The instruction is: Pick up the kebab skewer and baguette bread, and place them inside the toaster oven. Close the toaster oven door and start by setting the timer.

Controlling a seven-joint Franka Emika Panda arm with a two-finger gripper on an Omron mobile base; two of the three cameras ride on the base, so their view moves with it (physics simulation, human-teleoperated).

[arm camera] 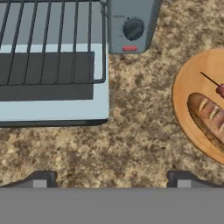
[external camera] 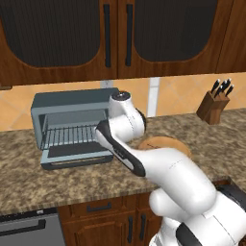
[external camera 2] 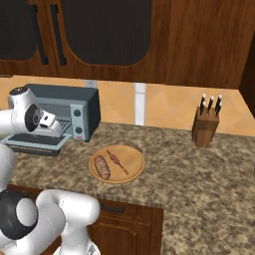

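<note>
Toaster oven [external camera 2: 74,112] door [arm camera: 52,105] down on speckled stone counter [external camera 2: 199,174]; gripper [arm camera: 109,178] wide open, empty.

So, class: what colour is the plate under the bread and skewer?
Light orange-brown, like wood: the plate shows best in the right base view.

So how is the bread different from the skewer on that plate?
The bread is a fat golden-brown loaf; the skewer is a thin stick with small dark reddish chunks. The bread lies nearer the plate's left edge, the skewer nearer the middle. Both lie flat on the plate, untouched.
</note>
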